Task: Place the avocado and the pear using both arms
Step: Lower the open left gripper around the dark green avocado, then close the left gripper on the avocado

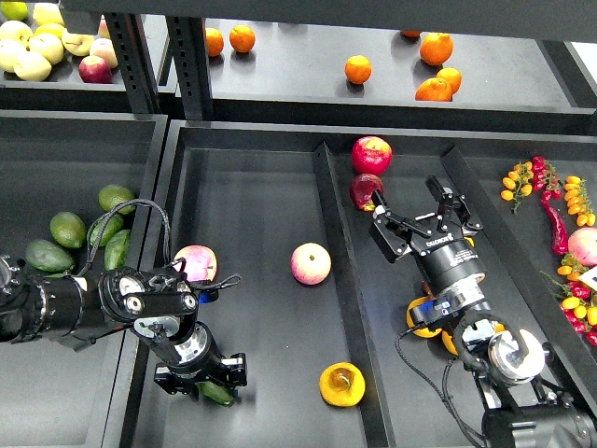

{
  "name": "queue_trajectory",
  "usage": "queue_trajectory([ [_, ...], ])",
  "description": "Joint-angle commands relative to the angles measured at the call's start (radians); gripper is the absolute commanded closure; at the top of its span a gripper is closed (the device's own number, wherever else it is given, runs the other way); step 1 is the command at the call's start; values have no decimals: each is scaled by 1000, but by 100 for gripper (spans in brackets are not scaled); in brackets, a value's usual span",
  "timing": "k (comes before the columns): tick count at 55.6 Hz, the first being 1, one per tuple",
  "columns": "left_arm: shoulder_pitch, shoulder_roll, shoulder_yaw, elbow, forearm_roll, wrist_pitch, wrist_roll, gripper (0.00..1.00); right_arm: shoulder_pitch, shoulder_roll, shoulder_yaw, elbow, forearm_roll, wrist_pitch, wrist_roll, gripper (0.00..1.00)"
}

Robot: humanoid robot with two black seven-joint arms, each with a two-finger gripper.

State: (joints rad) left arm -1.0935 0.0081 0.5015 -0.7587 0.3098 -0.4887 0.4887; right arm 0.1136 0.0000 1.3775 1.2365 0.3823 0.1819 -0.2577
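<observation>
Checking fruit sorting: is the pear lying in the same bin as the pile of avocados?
No. The pear lies in the middle bin, while the avocados are piled in the left bin.

The left gripper (207,381) points down near the pear (341,384), and its two dark fingers can be told apart. Only a sliver of green avocado (216,393) shows beneath it; the rest is covered by the gripper. Whether the fingers touch it cannot be told.

Up and right of the pear, the right gripper (415,217) hides part of a dark red apple (364,189). Right of the pear, the right arm (457,285) covers most of some yellow fruit (420,322), too hidden to name.

Far above the pear, a shelf beam (373,14) cuts off an orange (410,35), and the pale apples (28,42) run past the picture's left edge.
</observation>
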Motion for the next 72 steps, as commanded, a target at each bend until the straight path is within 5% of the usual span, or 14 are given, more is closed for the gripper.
queue_trajectory([
  [1, 1, 3, -4, -2, -1, 0, 0, 62, 0, 0, 0, 0, 0, 1, 0, 0],
  [15, 6, 7, -24, 5, 0, 0, 0, 67, 0, 0, -1, 0, 0, 1, 0, 0],
  [26, 1, 6, -24, 5, 5, 0, 0, 30, -2, 0, -1, 0, 0, 1, 0, 0],
  [41, 3, 6, -23, 53, 45, 0, 0, 3, -6, 0, -3, 0, 0, 1, 2, 0],
  [72, 46, -8, -77, 185, 45, 0, 0, 2, -6, 0, -12, -2, 0, 1, 2, 0],
])
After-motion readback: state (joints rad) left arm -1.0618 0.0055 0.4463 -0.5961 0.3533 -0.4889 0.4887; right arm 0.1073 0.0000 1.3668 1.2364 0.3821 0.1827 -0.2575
